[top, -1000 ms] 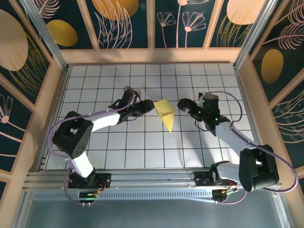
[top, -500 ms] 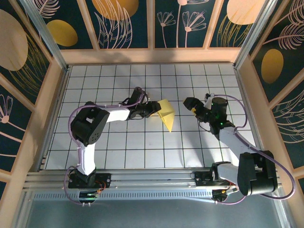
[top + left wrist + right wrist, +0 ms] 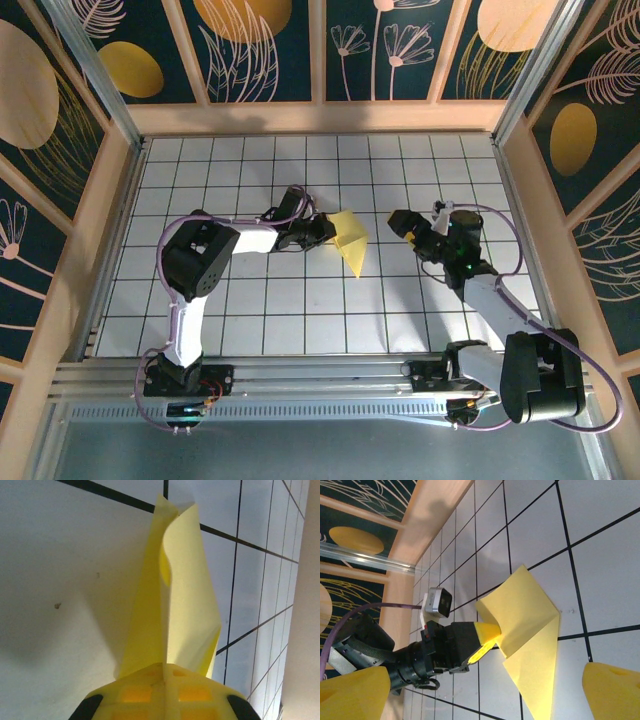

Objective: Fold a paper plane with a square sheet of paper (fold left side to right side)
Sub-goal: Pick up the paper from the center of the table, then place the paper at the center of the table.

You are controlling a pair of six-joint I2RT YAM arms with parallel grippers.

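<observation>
The yellow paper (image 3: 351, 241) lies creased into a pointed shape on the white grid table, its tip toward the near edge. My left gripper (image 3: 327, 231) is shut on the paper's left flap. In the left wrist view the paper (image 3: 177, 605) rises from between my closed yellow fingers (image 3: 145, 695), with two layers standing up. The right wrist view shows the left gripper (image 3: 492, 630) pinching the raised flap of the paper (image 3: 532, 630). My right gripper (image 3: 404, 224) hovers open a little to the right of the paper, with nothing between its fingertips (image 3: 355, 695).
Wooden walls (image 3: 325, 117) with dark floral panels ring the gridded table (image 3: 300, 310) at the back and on both sides. A metal rail (image 3: 320, 375) carrying the arm bases runs along the near edge.
My left gripper has moved right onto the paper's left edge and closed on it. The right gripper has drawn back slightly to the right, still open.
</observation>
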